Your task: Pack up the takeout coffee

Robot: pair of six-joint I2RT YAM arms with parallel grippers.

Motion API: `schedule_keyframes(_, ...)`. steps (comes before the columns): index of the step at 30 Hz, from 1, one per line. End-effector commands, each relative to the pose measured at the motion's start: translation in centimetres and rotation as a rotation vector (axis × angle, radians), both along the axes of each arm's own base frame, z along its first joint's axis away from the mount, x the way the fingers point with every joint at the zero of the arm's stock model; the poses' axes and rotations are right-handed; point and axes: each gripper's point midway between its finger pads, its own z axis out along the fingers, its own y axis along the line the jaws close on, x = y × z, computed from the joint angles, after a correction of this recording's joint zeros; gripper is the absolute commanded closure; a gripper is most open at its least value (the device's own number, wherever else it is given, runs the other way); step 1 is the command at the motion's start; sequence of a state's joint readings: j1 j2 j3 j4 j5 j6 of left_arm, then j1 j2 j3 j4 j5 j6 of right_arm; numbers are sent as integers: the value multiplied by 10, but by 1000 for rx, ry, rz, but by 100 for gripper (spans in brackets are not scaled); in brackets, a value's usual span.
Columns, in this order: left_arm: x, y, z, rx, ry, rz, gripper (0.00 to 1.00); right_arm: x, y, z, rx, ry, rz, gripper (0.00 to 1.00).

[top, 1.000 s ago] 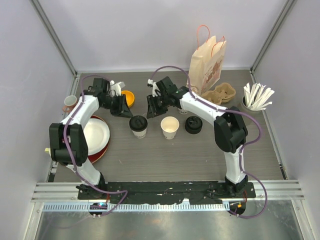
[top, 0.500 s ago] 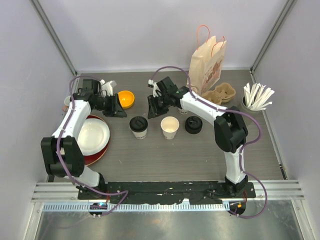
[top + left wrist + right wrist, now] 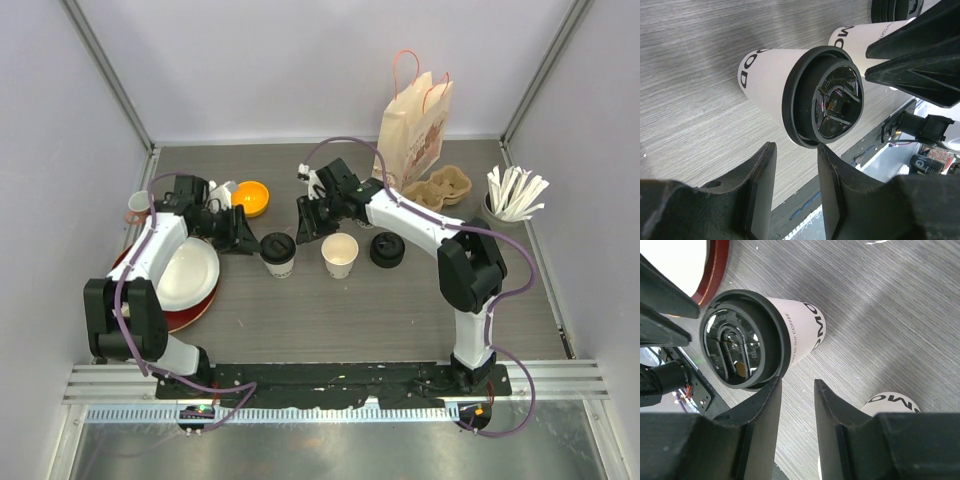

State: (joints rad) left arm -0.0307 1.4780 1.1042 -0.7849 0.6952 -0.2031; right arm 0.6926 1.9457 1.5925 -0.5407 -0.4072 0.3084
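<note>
Grippers hung half-open and empty beside the lidded cup (image 3: 277, 252): left gripper (image 3: 250, 240) needed to clasp its paper wall squarely, right gripper (image 3: 304, 228) keeping clear.

Cropped by the left wrist view's top edge: loose lid (image 3: 892, 7). Half hidden there behind the right hand (image 3: 874, 62): unlidded cup (image 3: 855, 37), cropped at the right wrist view's bottom. Clipped in that view's corner: red plate (image 3: 717, 270). Partly behind the left arm (image 3: 160, 240): pinkish cup (image 3: 138, 205).

both arms bend inward, the left hand (image 3: 248, 238) and right hand (image 3: 304, 222) tilted down and facing each other, each with fingers slightly parted, holding nothing.
</note>
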Motion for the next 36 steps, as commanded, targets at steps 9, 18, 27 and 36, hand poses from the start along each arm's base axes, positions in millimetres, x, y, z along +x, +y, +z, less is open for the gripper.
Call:
schedule_keyframes(9, 6, -10, -7, -47, 27, 14, 65, 0, 19, 36, 122, -55, 18, 62)
schedule_keyframes(18, 10, -12, -10, -59, 37, 19, 66, -2, 21, 21, 95, -30, 29, 62)
schedule_keyframes(27, 11, -11, -7, -59, 18, 22, 66, 6, 13, 29, 78, -71, 0, 65)
schedule_keyframes(36, 10, -11, -16, -56, 47, 32, 69, 6, 5, 25, 66, -61, -18, 67)
